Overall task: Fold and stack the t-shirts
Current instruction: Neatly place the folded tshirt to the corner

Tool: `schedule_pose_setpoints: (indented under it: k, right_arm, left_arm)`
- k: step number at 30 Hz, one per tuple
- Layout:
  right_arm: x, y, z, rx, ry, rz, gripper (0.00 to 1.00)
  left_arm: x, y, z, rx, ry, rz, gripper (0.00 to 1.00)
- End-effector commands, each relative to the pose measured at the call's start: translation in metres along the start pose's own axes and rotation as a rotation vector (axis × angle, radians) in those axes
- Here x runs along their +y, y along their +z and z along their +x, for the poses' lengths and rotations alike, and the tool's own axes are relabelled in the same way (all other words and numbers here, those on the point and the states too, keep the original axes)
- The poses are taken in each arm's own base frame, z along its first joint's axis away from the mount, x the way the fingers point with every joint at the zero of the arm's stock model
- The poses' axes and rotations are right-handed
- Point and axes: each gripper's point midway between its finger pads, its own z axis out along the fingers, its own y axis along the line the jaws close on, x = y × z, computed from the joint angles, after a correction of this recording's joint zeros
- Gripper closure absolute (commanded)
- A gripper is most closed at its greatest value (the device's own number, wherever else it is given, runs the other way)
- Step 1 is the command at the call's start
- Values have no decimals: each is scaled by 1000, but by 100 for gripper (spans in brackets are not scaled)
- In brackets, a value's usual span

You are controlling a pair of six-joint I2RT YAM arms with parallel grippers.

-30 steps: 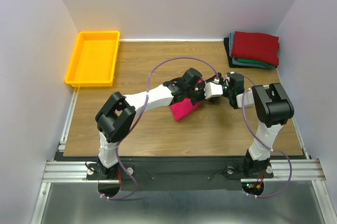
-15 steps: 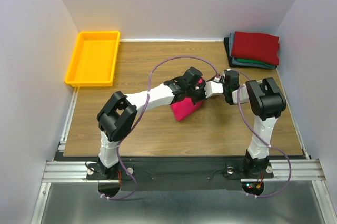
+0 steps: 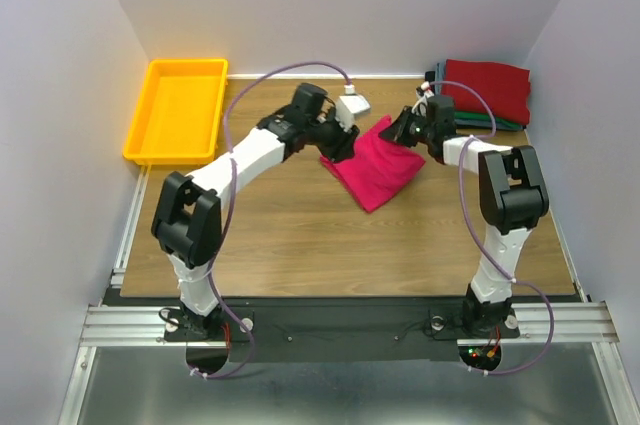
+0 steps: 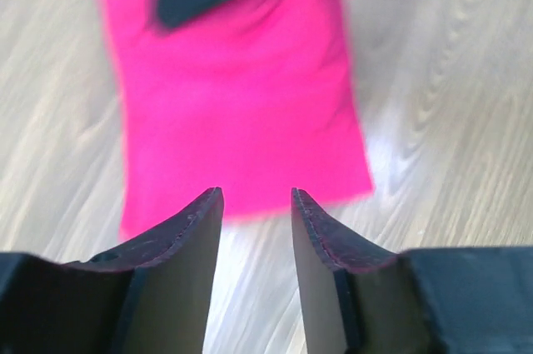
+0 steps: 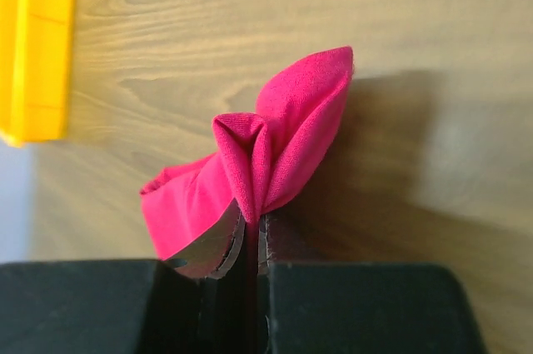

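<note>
the pink shirt (image 3: 378, 170) lies on the table (image 3: 300, 235), just near-left of the stack of folded shirts (image 3: 487, 90). it sits between that stack and the yellow tray (image 3: 175, 110), but much closer to the stack. the stack shows dark red on top, with green and dark layers under it.

right gripper (image 3: 405, 129): fully closed on a pinched ridge of the pink shirt, at the edge that faces the stack. in the right wrist view the cloth stands up from the fingertips in a bunched fold.

left gripper (image 3: 337, 143): positioned at the shirt's opposite edge, the side turned away from the stack. its fingers (image 4: 183, 237) are partly open with a narrow gap, and nothing is held between them. in the left wrist view the shirt lies flat beyond the tips, with its nearest edge just past them. contact between the tips and the cloth cannot be determined.
</note>
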Motion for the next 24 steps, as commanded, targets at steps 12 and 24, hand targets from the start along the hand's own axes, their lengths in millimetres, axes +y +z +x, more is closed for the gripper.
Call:
schedule_pose_setpoints:
  k: [12,24]
  right_arm:
    - [-26,-21,-188,-267,-646,245,99]
    - [-28,-35,-291,-421,-766,308,100]
  left_arm:
    - [16,-78,12,6,-61,-159,43]
    - [9,-94,26,16,-34,-185,43]
